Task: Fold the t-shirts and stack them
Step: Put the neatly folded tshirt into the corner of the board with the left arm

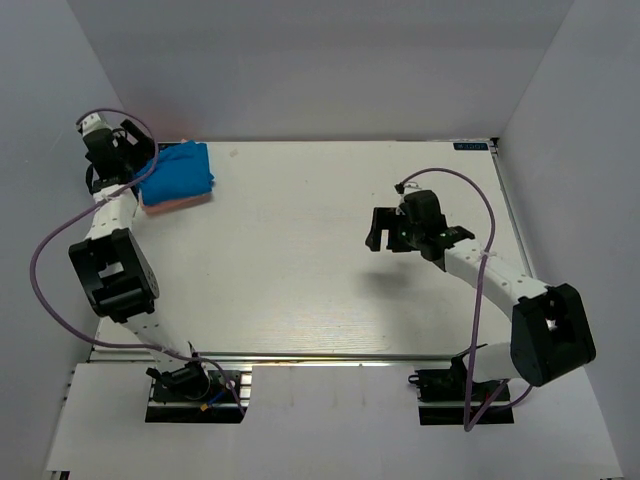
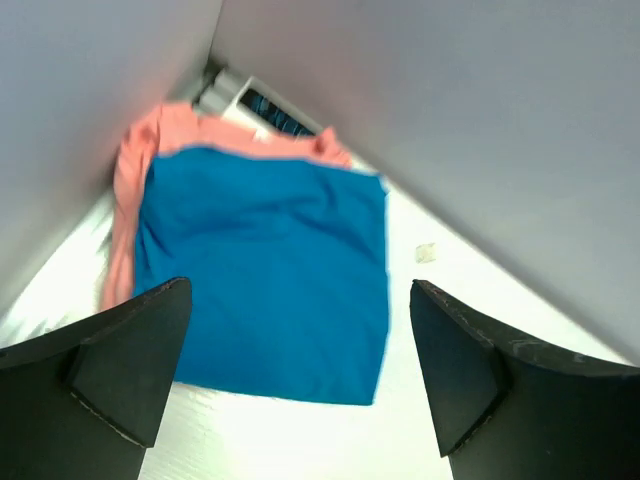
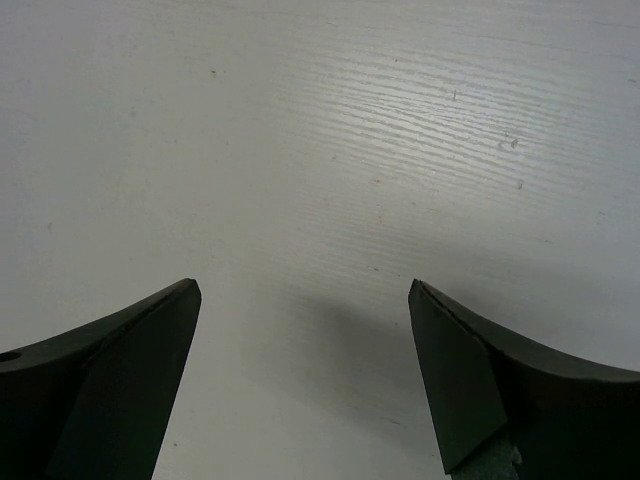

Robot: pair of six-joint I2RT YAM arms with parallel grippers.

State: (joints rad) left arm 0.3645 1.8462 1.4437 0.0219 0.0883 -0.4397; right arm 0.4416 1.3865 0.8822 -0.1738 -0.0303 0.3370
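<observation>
The folded bright blue t-shirt point(image 1: 177, 171) lies on top of the folded salmon pink t-shirt point(image 1: 172, 204) at the table's far left corner, against the left wall. In the left wrist view the blue shirt point(image 2: 265, 270) covers most of the pink one point(image 2: 165, 135), whose edges show at the left and far side. My left gripper point(image 1: 128, 160) is open and empty, just left of the stack; in its wrist view point(image 2: 300, 300) the jaws stand wide above the blue shirt's near edge. My right gripper point(image 1: 385, 228) is open and empty above bare table at centre right point(image 3: 305, 300).
White walls enclose the table point(image 1: 320, 260) on the left, back and right. A small scrap point(image 2: 425, 253) lies on the table right of the stack. Purple cables loop off both arms.
</observation>
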